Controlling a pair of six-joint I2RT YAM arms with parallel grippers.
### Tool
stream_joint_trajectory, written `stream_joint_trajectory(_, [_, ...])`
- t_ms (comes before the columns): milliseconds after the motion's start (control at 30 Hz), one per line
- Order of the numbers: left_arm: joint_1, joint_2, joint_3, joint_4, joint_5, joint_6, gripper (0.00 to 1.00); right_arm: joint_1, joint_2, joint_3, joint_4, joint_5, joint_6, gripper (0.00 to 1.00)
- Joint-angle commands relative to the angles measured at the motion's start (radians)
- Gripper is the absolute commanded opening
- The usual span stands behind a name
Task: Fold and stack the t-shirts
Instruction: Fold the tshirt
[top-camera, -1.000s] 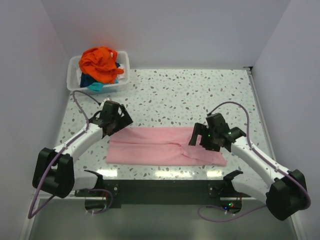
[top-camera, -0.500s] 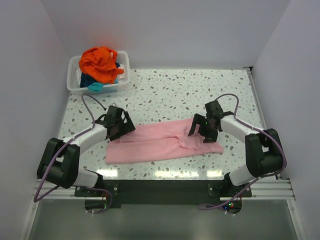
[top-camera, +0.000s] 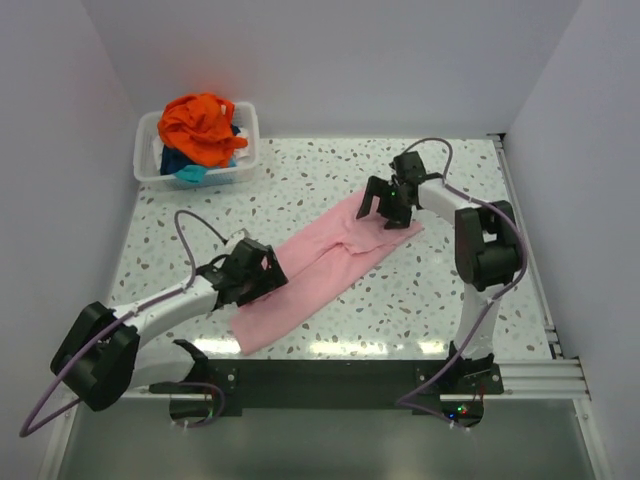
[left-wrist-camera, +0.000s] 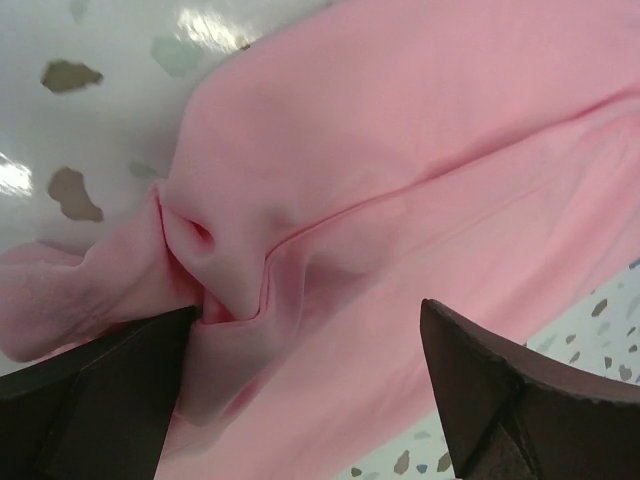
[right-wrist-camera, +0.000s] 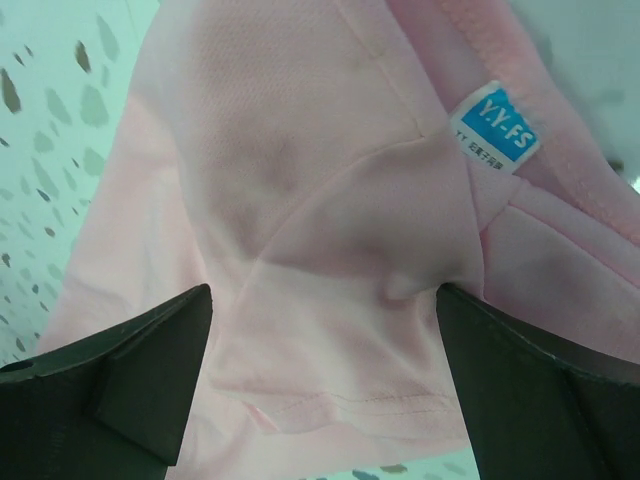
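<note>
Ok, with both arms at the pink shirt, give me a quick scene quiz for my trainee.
1. True or false: the pink t-shirt lies square to the near edge of the table.
2. Which colour tops the pile in the white bin? A teal, B orange, C pink.
3. Fill in: the left gripper and right gripper both stand ____.
Key: 1 false, it lies diagonally; 2 B; 3 open.

Overhead I get bright, even light with only faint shadows, and the walls look washed out. White glare patches sit along the near edge of the bench (top-camera: 400, 310). My left wrist view shows more glare top-left, and the pink shirt (left-wrist-camera: 400, 150) looks soft. The right wrist view is sharper, and the label (right-wrist-camera: 492, 128) reads cleanly. The left tool (left-wrist-camera: 307, 310) and right tool (right-wrist-camera: 322, 292) show only dark, underlit wedges.
</note>
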Motion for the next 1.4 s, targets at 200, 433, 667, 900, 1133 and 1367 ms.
stream_joint_trajectory(200, [-0.324,-0.028,-0.05,-0.174,-0.003,-0.458,1.0,-0.008,0.317,0.371,-0.092,0.034,-0.089,0.99])
stream_joint_trajectory(433, [-0.563,0.002,0.096,-0.208,-0.079,-0.506,1.0,-0.006,0.553,0.753,-0.218,0.025,-0.134,0.99])
stream_joint_trajectory(667, [-0.6,0.058,0.262,-0.32,-0.181,-0.431,1.0,-0.003,0.523,0.907,-0.244,-0.019,-0.195,0.99])
stream_joint_trajectory(900, [-0.594,0.025,0.374,-0.423,-0.331,-0.357,1.0,0.037,0.371,0.976,-0.319,0.05,-0.253,0.99])
stream_joint_trajectory(1133, [-0.398,-0.114,0.308,-0.492,-0.385,-0.293,1.0,0.153,0.117,0.661,-0.384,0.333,-0.183,0.99])
stream_joint_trajectory(1367, [-0.259,-0.252,0.188,-0.46,-0.324,-0.202,1.0,0.352,-0.186,0.104,-0.198,0.347,0.032,0.99])
